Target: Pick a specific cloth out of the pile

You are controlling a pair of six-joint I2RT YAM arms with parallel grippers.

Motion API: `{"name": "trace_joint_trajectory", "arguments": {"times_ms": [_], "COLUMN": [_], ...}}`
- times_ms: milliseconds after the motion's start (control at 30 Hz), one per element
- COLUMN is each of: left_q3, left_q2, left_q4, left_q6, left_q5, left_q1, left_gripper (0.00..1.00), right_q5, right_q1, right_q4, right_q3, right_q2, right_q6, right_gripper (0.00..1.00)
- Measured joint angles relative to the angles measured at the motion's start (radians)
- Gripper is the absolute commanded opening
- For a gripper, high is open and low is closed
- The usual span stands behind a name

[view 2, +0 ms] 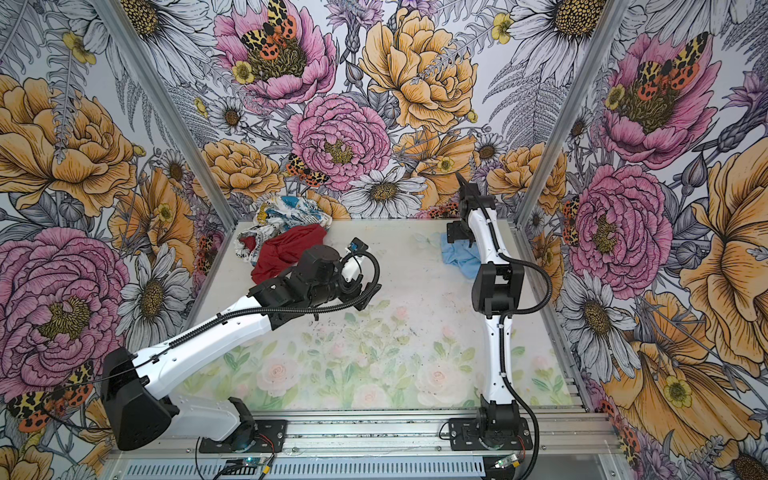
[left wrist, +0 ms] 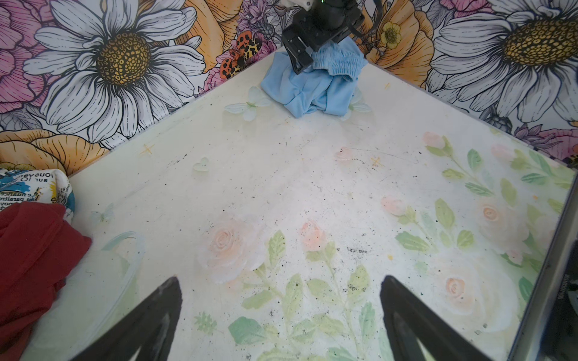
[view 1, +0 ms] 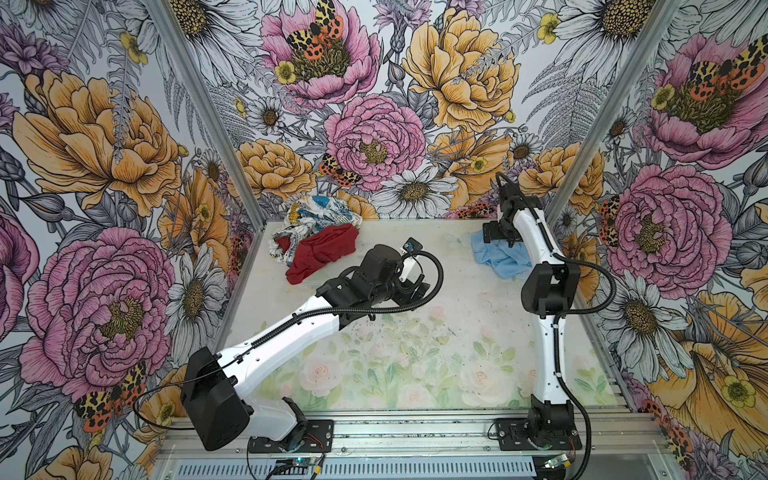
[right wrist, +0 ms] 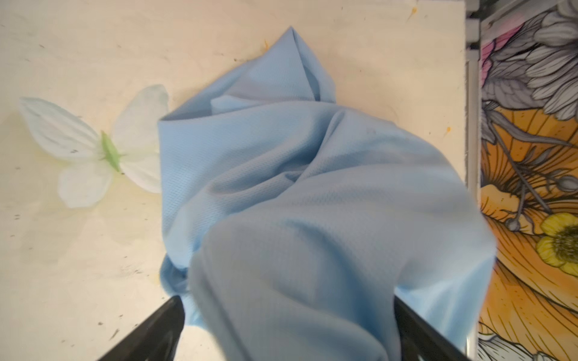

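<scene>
The cloth (view 1: 500, 259) (view 2: 461, 259), light sky-blue, lies crumpled at the back right of the table, apart from the pile. My right gripper (view 1: 496, 239) (right wrist: 287, 301) hangs over it, jaws wide open, with blue fabric (right wrist: 297, 187) bunched up between the fingers. In the left wrist view the cloth's ruffled band (left wrist: 339, 61) rests against that gripper. The pile at the back left is a dark red cloth (view 1: 322, 253) (left wrist: 31, 250) against a white printed cloth (view 1: 316, 216) (left wrist: 34, 187). My left gripper (view 1: 419, 286) (left wrist: 281, 278) is open and empty over the table's middle.
Floral walls close the table (view 1: 415, 332) in at the back and both sides, with aluminium posts (view 1: 582, 166) at the corners. The cloth lies close to the right wall. A metal rail (view 1: 415, 432) with both arm bases runs along the front edge.
</scene>
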Motion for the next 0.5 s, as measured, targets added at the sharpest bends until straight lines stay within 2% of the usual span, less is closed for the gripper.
{"name": "trace_joint_trajectory", "arguments": {"times_ms": [200, 333, 500], "left_q3": [-0.017, -0.024, -0.032], "left_q2": [-0.003, -0.003, -0.007], "left_q4": [0.000, 0.000, 0.001], "left_q6": [0.000, -0.004, -0.004], "left_q5": [0.000, 0.000, -0.005], "left_q1": [0.000, 0.000, 0.000], "left_gripper": [0.99, 0.99, 0.99], "right_q5": [-0.089, -0.133, -0.204], "right_q1": [0.014, 0.022, 0.022], "right_q4": [0.003, 0.019, 0.049], "right_q3": [0.000, -0.010, -0.026], "right_q2": [-0.092, -0.093, -0.054], "right_q6": [0.022, 0.038, 0.061], "right_gripper": [0.94, 0.86, 0.84]}}
